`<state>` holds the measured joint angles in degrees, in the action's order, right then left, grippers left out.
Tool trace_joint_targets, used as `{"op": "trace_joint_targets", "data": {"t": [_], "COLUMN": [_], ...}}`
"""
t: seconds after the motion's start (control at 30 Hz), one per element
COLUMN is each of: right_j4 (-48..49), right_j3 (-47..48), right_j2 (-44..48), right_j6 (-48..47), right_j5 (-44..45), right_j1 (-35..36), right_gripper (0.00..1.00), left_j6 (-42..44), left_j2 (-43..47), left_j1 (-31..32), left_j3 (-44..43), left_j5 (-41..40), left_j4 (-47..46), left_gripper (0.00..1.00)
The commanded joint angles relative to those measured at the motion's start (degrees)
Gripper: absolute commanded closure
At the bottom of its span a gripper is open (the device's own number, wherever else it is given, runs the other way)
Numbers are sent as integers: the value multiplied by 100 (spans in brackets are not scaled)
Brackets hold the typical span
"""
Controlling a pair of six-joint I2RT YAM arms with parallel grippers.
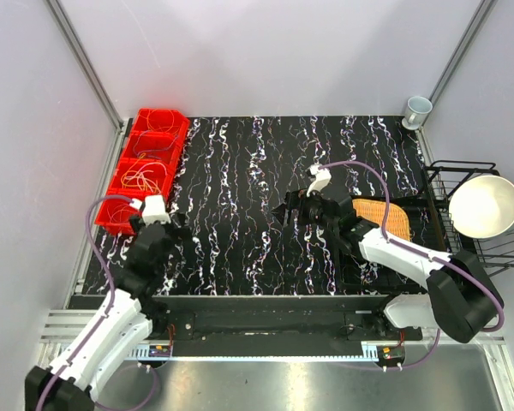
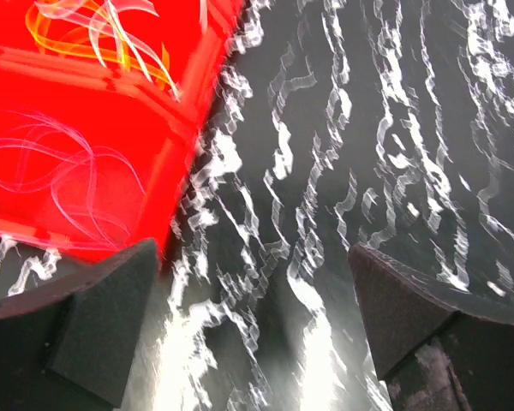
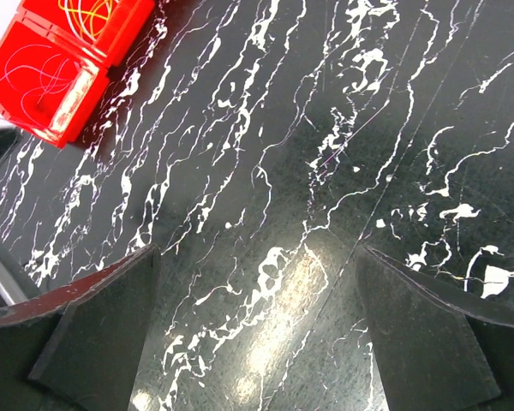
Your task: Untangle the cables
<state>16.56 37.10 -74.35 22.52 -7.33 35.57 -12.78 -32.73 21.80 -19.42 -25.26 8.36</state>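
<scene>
The cables (image 1: pixel 141 178) lie as thin loops inside a row of red bins (image 1: pixel 130 210) at the table's left edge. The left wrist view shows orange and whitish cables (image 2: pixel 94 34) in one compartment and pale loops (image 2: pixel 60 180) in the nearer one, blurred. In the right wrist view, yellow cables (image 3: pixel 90 13) and thin white ones (image 3: pixel 34 73) sit in the red bins (image 3: pixel 111 38) far off. My left gripper (image 1: pixel 173 229) (image 2: pixel 250 257) is open over the black marbled table, just right of the bins. My right gripper (image 1: pixel 284 212) (image 3: pixel 257 257) hangs open over mid-table, holding nothing.
A black dish rack (image 1: pixel 463 171) with a white bowl (image 1: pixel 484 205) stands at the right edge, and a woven orange mat (image 1: pixel 384 216) lies beside it. A pale cup (image 1: pixel 417 110) sits at the back right corner. Walls close in the back and sides.
</scene>
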Motion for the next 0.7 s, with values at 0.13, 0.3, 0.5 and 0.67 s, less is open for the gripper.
{"op": "trace_joint_targets", "data": {"t": [0.13, 0.3, 0.5, 0.67], "right_j4": [409, 427, 480, 647], "right_j3": [-141, -186, -326, -502], "right_j2": [280, 368, 473, 640], "right_j6": [-117, -117, -195, -301], "right_j5": [-303, -295, -348, -225], "right_j1": [11, 20, 20, 20], "right_gripper": [0, 0, 0, 0], "left_j6": [664, 416, 574, 759], "left_j2": [-549, -1391, -2781, -3703], "left_j1": [-1502, -2100, -2171, -2171], "left_j3": [518, 711, 798, 975], "left_j5": [-32, 890, 944, 1286], "left_j4": [-3208, -4347, -5676, -7030], "left_gripper": [1, 3, 3, 3]}}
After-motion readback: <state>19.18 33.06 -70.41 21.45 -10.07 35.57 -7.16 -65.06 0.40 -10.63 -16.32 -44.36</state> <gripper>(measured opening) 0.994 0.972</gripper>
